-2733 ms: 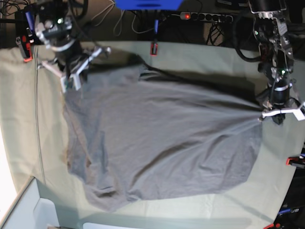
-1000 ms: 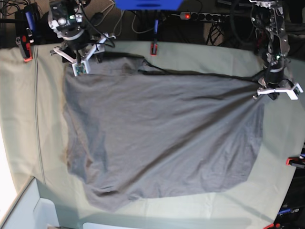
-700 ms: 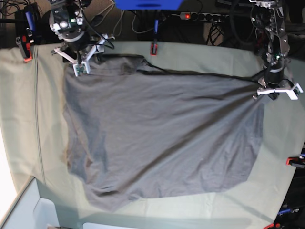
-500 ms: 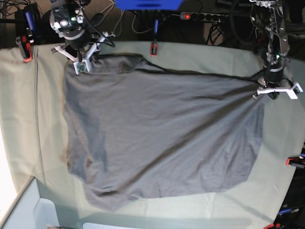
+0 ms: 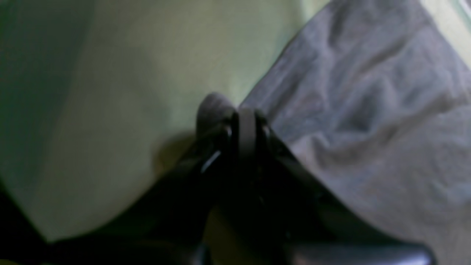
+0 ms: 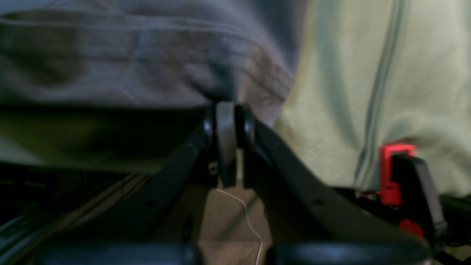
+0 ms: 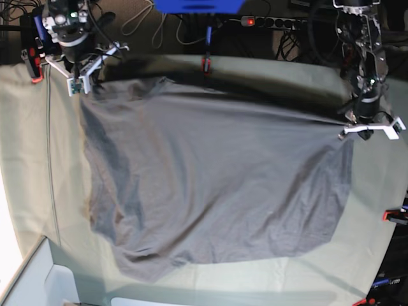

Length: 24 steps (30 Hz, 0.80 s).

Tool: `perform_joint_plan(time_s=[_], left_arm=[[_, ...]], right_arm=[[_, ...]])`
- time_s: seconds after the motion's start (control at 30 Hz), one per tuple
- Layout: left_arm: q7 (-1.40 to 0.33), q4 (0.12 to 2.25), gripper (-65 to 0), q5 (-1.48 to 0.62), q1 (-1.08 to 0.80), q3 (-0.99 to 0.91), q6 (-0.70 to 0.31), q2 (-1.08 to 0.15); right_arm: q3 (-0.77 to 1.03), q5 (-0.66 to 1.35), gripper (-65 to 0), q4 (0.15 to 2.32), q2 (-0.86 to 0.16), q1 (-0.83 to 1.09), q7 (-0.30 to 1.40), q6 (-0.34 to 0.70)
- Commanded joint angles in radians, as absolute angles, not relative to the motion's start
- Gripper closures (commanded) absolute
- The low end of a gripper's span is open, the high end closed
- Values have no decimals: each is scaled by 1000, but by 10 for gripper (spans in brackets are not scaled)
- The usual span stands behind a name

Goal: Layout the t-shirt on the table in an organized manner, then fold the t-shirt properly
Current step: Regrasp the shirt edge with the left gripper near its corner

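The grey t-shirt [image 7: 210, 178] lies spread over the table [image 7: 25, 166], its far edge stretched taut between my two grippers. My right gripper [image 7: 81, 81] is at the far left corner of the shirt and is shut on its edge; the wrist view shows the fingertips [image 6: 226, 110] pinching grey fabric [image 6: 147, 55]. My left gripper [image 7: 357, 124] is at the far right corner and is shut on the shirt; its wrist view shows closed fingertips [image 5: 246, 117] on the fabric's edge [image 5: 368, 110]. The collar and label are not visible.
Red clamps hold the cloth at the far edge [image 7: 206, 64], far left [image 7: 35, 67] and right [image 7: 395, 215]; one shows in the right wrist view [image 6: 393, 169]. Cables and a power strip [image 7: 274, 23] lie behind the table. A white bin [image 7: 38, 280] sits at the near left.
My right gripper has pulled its corner of the shirt further left and back, drawing the far edge straighter and flatter. My left gripper has moved down and a little sideways, holding its corner.
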<state>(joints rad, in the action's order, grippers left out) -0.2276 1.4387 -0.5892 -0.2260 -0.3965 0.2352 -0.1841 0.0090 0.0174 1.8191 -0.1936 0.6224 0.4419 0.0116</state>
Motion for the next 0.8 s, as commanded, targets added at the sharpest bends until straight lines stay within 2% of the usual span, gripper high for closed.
perform_joint_plan(time_s=[0.0,0.13,0.2,0.4,0.47,0.67,0.77], left_arm=[[-197,1455,-4,-582,-217,-400,237,-194],[-197,1409,-6,-582,-199,-344,237,-202],[-197,1377,-31,-582,-174,-311,237,-205],[-197,1366,-279,-582,-160,-298,239,-197],[-196,1402,-316,-582,-165,-298,239,-197],[-191,1589,-325,-590,-278,-305,239,-202],[-188,1618,-325,-588,-352,-308,242,-197]], right_arm=[[18,10,0,1831,-206,633,433,7],[8,10,0,1808,-208,630,435,7],[8,10,0,1805,-206,627,435,7],[8,10,0,1810,-211,627,435,7],[8,10,0,1810,-211,627,435,7],[8,10,0,1810,-209,627,435,7],[8,10,0,1811,-206,627,435,7]])
